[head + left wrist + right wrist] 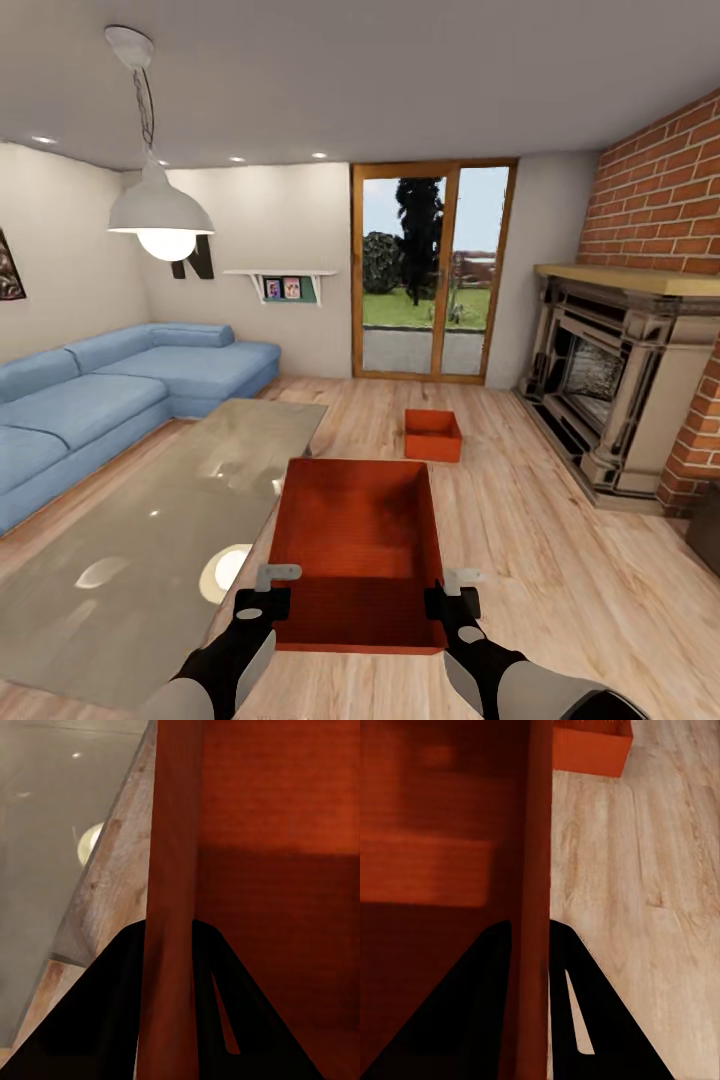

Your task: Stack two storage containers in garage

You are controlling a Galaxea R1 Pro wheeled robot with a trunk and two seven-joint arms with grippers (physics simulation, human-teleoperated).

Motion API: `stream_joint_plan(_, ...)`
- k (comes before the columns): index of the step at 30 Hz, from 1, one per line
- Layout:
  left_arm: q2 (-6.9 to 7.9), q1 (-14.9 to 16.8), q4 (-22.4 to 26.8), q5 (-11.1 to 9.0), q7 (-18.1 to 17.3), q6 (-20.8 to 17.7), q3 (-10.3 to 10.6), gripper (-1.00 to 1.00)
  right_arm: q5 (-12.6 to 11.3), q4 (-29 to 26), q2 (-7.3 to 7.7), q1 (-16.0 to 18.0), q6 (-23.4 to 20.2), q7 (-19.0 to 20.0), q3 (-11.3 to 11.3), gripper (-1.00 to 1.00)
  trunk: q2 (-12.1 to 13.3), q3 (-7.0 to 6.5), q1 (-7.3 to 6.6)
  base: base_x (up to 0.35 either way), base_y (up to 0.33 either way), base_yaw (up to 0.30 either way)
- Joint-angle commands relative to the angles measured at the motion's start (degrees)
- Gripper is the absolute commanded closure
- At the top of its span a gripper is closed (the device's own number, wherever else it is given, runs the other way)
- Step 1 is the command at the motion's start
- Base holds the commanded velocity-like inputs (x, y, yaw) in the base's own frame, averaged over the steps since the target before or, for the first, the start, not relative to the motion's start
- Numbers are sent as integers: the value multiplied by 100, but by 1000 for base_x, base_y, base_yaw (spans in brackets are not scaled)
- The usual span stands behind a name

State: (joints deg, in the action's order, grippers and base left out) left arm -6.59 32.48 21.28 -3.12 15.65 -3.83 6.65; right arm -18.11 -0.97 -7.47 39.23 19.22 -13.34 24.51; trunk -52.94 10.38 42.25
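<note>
Living room, light wood-plank floor (560, 560). Near storage container (358, 545), orange-red, open top, no lid, sits right in front of the robot, between both arms, beside the edge of the glass-topped coffee table. It is lifted off the planks.

Left hand (262, 604) pinches the container's left side wall near the close corner; in the left wrist view the thin wall (171, 907) runs straight between the two dark fingers (97, 1020), one inside, one outside, closed onto it. Right hand (452, 603) does the same on the right side wall; right wrist view shows that wall (534, 907) clamped between its fingers (607, 1020), container interior on one side, planks on the other.

Second storage container (433, 434), same colour and shape, sits on the floor further ahead, well apart from the first, between the coffee table's far end and the fireplace (615, 390). Its corner also shows in the right wrist view (589, 748).

Blue corner sofa (110, 385) along the left wall, white pendant lamp (160, 212) above it, glazed wood-framed door (430, 270) at the back, brick wall (665, 190) on the right.
</note>
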Motion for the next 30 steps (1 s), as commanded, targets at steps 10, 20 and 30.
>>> stream_joint_plan(10, 9, 4, -1, -22, 149, -48, -407, 100, 9, -17, 0, 6, 64, -20, -280, 100, -6, -14, 1, 0, 0, 300)
stream_joint_plan(20, 9, 4, -1, -22, 149, -48, -407, 100, 11, -17, 0, 6, 64, -20, -280, 100, -6, -40, 1, 0, 0, 300)
stream_joint_plan(30, 9, 4, -1, -22, 149, -48, -410, 100, 15, -17, 7, 6, 64, -7, -280, 100, -6, -65, 1, 0, 0, 300)
